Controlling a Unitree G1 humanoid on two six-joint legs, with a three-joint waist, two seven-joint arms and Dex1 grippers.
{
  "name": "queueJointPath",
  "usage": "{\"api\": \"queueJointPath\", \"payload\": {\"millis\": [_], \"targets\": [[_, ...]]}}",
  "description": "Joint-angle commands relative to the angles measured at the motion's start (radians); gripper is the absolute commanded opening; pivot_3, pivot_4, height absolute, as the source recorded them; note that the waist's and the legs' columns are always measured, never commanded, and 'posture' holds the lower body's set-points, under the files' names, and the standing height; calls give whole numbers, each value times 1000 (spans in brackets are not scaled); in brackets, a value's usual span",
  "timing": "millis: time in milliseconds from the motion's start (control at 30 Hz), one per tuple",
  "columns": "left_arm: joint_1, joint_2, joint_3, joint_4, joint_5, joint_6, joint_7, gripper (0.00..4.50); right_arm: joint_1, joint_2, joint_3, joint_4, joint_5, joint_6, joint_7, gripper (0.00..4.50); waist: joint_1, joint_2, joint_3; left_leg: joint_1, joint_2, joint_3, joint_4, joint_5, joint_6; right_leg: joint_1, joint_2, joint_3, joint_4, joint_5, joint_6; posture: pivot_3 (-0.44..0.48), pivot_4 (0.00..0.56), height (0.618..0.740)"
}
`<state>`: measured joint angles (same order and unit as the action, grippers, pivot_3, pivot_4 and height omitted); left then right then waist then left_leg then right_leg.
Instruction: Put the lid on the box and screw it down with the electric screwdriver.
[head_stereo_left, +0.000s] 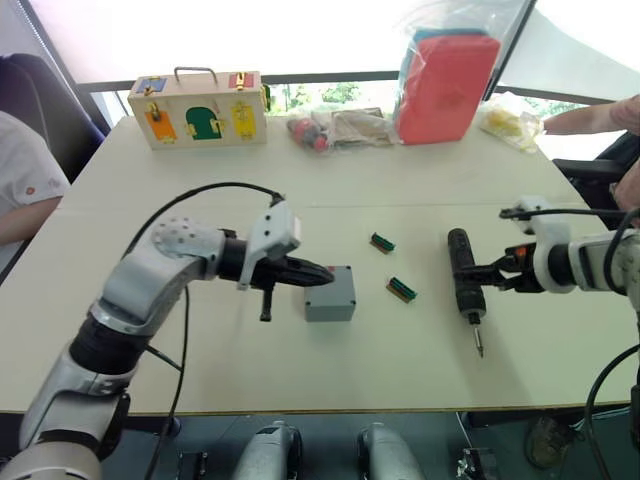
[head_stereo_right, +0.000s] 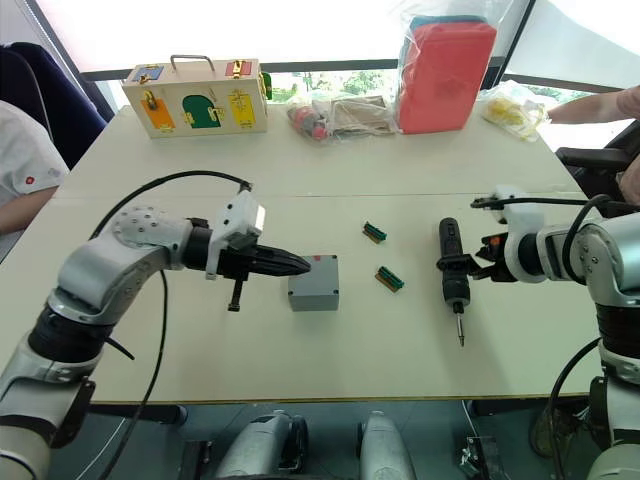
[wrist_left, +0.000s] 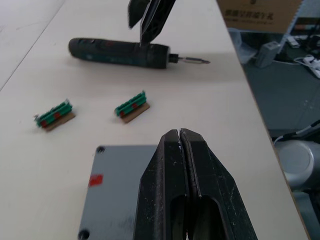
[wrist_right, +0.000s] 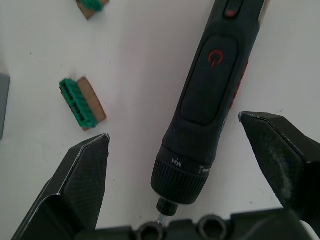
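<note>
Resting on the table (head_stereo_left: 420, 370), the box (head_stereo_left: 330, 295) is taken as the landmark, with the lid (wrist_left: 117, 190) seen already seated on it. From the box's left, the left end effector (head_stereo_left: 318, 277) is pressed together, its tips over the lid's top. To the box's right two green terminal blocks (head_stereo_left: 401, 289) are found, and further right the electric screwdriver (head_stereo_left: 465, 283) is lain flat, bit toward the robot. It is straddled by the spread right end effector (wrist_right: 182, 145). The tool is judged rigid, smooth and liable to roll; mid-body is suggested for gripping.
</note>
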<state>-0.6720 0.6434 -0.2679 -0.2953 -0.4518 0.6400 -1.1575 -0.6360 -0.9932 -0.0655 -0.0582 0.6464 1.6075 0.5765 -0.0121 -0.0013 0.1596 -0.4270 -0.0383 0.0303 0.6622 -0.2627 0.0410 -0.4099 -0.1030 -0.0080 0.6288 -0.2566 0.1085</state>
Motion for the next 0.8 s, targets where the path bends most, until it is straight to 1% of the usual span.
{"api": "queueJointPath", "payload": {"millis": [33,167,300,367,500,567,667,733,800], "targets": [[-16,-11,-15,-7,22,-43,-8,0,-43,-44,58,57,49,7,-29,4474,0,0,0,0,0,0,0,0,0,0,0,0,0,0,0,0,150,740],[-12,-29,-21,1,35,-54,4,0,-103,-38,146,163,87,7,-62,4474,0,0,0,0,0,0,1,0,0,0,0,0,0,0,0,0,150,740],[13,-38,-18,-7,32,-53,21,0,-187,17,217,261,68,7,-85,4474,0,0,0,0,0,0,1,0,0,0,0,0,0,0,0,0,150,740],[30,-42,-13,-12,35,-54,37,0,-226,39,272,297,34,7,-81,4474,0,0,0,0,0,0,1,0,0,0,0,0,0,0,0,0,150,740],[66,-52,12,-26,36,-47,98,0,-242,3,450,275,-15,1,0,3707,4,0,0,-1,0,0,1,0,0,0,0,0,0,0,0,0,150,740],[78,-51,18,-31,34,-45,114,0,-246,-12,495,265,-29,-8,37,2961,5,0,0,-1,0,0,1,0,1,1,0,0,0,0,0,0,150,740],[96,-46,25,-36,33,-45,131,0,-258,-15,523,288,-67,-32,72,1948,3,0,0,-1,0,0,1,0,1,1,0,0,0,0,0,0,150,740],[102,-44,29,-37,33,-45,140,0,-280,-5,511,348,-106,-70,86,1857,2,0,0,0,0,0,1,0,1,1,0,0,0,0,0,0,150,740],[106,-37,36,-32,37,-47,143,0,-342,29,463,482,-172,-154,65,1852,0,-1,-1,0,0,0,1,0,1,1,0,0,0,0,0,0,150,740]]}}
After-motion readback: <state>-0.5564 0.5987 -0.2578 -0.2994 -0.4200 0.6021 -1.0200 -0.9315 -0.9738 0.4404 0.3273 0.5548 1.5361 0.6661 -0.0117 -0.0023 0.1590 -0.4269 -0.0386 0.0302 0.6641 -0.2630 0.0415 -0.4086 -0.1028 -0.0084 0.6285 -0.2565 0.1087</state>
